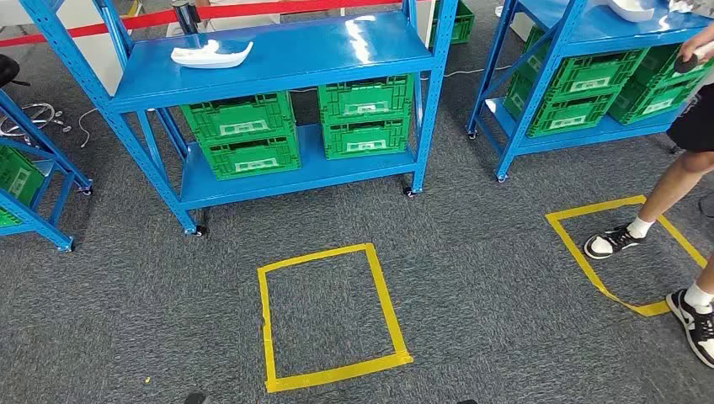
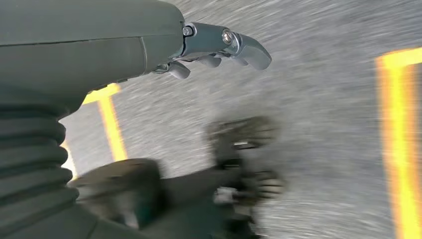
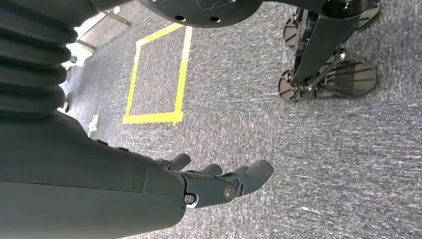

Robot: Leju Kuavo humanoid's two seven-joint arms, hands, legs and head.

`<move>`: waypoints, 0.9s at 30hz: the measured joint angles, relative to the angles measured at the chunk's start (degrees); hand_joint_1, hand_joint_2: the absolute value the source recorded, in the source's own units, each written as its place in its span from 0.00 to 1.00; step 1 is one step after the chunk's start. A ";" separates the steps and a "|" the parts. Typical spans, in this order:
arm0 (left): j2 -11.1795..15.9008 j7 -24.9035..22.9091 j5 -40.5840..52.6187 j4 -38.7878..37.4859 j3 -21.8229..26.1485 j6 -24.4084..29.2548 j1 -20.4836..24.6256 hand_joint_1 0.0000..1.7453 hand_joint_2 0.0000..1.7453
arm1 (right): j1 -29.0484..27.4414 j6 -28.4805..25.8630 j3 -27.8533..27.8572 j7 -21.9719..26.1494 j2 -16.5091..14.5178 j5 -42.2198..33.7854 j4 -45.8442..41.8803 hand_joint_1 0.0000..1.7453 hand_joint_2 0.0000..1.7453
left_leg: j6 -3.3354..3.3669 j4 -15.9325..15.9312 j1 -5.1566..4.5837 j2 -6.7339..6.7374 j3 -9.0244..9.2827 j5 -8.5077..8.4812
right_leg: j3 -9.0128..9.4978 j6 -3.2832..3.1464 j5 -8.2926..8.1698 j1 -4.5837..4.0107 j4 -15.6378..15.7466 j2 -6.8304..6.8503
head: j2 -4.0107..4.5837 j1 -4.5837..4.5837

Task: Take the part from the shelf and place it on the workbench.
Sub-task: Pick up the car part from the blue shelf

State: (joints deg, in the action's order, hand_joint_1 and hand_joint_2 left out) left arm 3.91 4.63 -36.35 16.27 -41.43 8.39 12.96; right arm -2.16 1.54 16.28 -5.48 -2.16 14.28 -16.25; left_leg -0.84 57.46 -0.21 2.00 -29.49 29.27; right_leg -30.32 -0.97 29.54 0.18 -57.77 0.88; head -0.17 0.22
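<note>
A white moulded part (image 1: pixel 211 55) lies on the top board of the blue shelf (image 1: pixel 278 59) straight ahead in the head view, towards its left side. My left hand (image 2: pixel 219 47) hangs over the grey carpet with its fingers loosely stretched and nothing in it; that picture is blurred. In the right wrist view my right hand (image 3: pixel 219 181) also hangs above the carpet, fingers apart and empty. Both hands are far from the part.
Green crates (image 1: pixel 244 135) fill the shelf's lower level. A second blue shelf (image 1: pixel 589 34) with green crates and another white part (image 1: pixel 631 8) stands at the right. A person's legs (image 1: pixel 674 210) stand by a yellow taped square (image 1: pixel 623 252). Another yellow taped rectangle (image 1: pixel 333 316) marks the carpet before me.
</note>
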 joint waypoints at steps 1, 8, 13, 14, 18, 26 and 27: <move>0.09 0.35 -0.12 0.00 -0.50 -0.04 1.01 0.00 0.00 | 0.11 0.00 0.23 0.00 -0.03 0.16 0.10 0.00 0.67 | 0.00 0.00 0.00 0.00 0.00 -0.02 | 0.00 0.00 -0.01 0.00 0.00 -0.01 | 0.00 0.00; 0.52 1.85 -0.70 0.03 -2.63 -0.18 5.82 0.00 0.00 | 0.56 0.00 1.13 -0.01 -0.14 0.82 0.55 0.00 0.00 | -0.02 0.01 0.00 0.00 0.00 -0.07 | 0.00 0.00 -0.05 0.00 0.00 -0.01 | 0.00 0.00; 1.78 5.93 1.12 0.88 -8.45 -0.06 23.68 0.00 0.00 | 1.85 0.01 4.39 -0.29 -0.57 3.24 2.02 0.00 0.00 | -0.01 0.03 0.00 0.02 -0.02 -0.17 | -0.02 0.01 -0.20 0.00 -0.01 -0.05 | 0.01 0.00; 1.95 6.41 1.89 1.06 -9.16 0.27 26.00 0.00 0.00 | 1.99 0.01 4.85 -0.41 -0.62 3.56 2.23 0.00 0.00 | -0.01 0.04 0.00 0.02 -0.02 -0.18 | -0.02 0.01 -0.21 0.00 -0.01 -0.05 | 0.01 0.00; 2.50 7.87 5.32 1.69 -11.36 2.35 32.82 0.00 0.00 | 2.37 0.01 6.26 -1.03 -0.79 4.60 2.79 0.00 0.00 | 0.00 0.05 0.00 0.03 -0.02 -0.19 | -0.02 0.01 -0.24 0.00 -0.01 -0.06 | 0.01 0.00; 3.00 9.41 16.70 2.64 -15.74 8.24 43.43 0.00 0.00 | 3.12 0.01 8.78 -1.32 -1.15 6.40 3.70 0.00 0.00 | 0.00 0.06 0.00 0.02 -0.05 -0.19 | -0.03 0.01 -0.24 0.00 -0.01 -0.07 | 0.01 0.00; 3.00 9.46 18.37 2.73 -16.26 8.82 44.59 0.00 0.00 | 3.22 0.01 9.06 -1.37 -1.19 6.59 3.80 0.00 0.00 | 0.00 0.06 0.00 0.03 -0.05 -0.19 | -0.03 0.01 -0.24 0.00 -0.01 -0.07 | 0.01 0.00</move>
State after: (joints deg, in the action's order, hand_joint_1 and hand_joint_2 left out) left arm 6.91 14.10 -17.98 19.00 -57.69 17.21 57.55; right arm 1.06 1.55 25.34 -6.85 -3.36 20.87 -12.45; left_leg -0.84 57.52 -0.21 2.02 -29.54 29.08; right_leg -30.36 -0.96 29.30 0.18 -57.78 0.81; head -0.17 0.22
